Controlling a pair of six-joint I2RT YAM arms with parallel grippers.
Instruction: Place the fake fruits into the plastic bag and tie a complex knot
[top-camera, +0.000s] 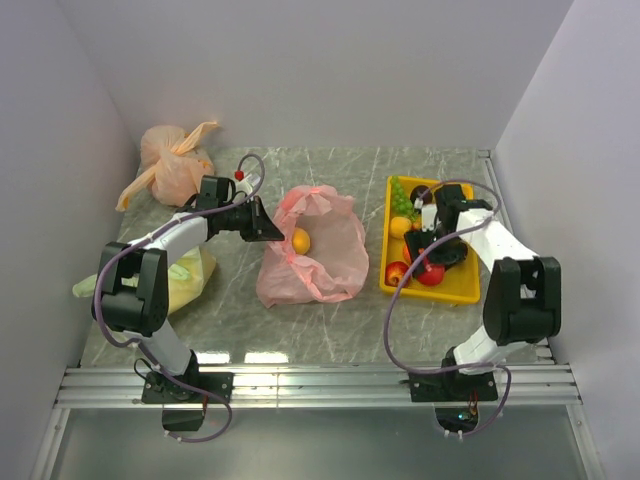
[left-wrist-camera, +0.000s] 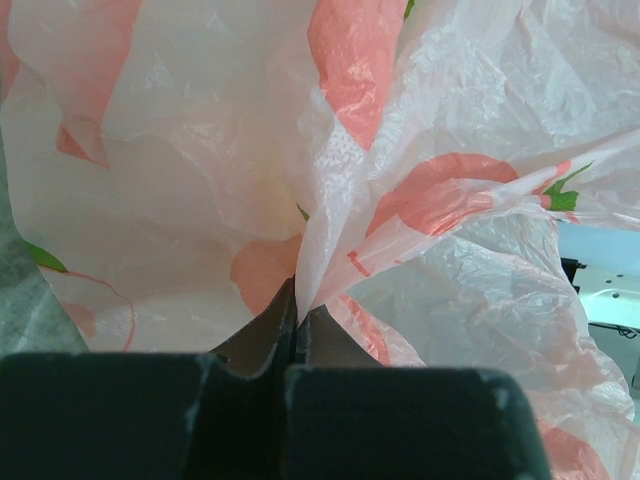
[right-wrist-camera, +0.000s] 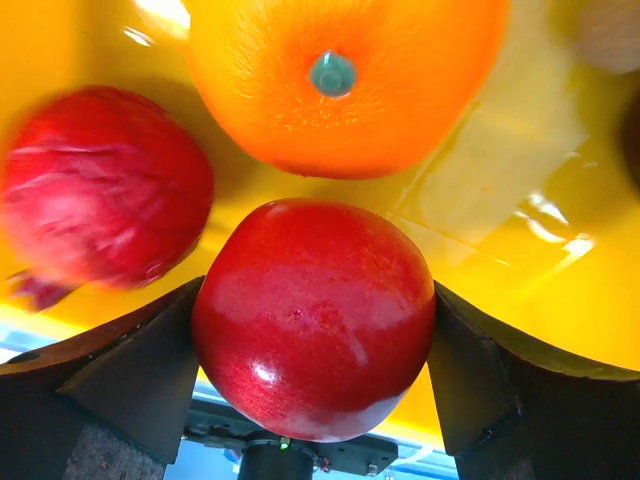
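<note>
Plastic bag (top-camera: 322, 268) lies near-to-far, mouth up, rim pinched in left gripper (left-wrist-camera: 296, 305); right gripper (right-wrist-camera: 316, 295) clasps apple (right-wrist-camera: 300, 350)

peach tied bag (top-camera: 172, 165) far-l corner; yellow-green bag (top-camera: 190, 280) nr l edge; yellow tray (top-camera: 455, 292) rt side.

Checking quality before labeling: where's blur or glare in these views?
Right wrist: the left red fruit is blurred, the nearer red apple sharp, with glare on the yellow tray. Top external: bright patches reflect off the table near the arms. Left wrist: the plastic bag is sharp.
</note>
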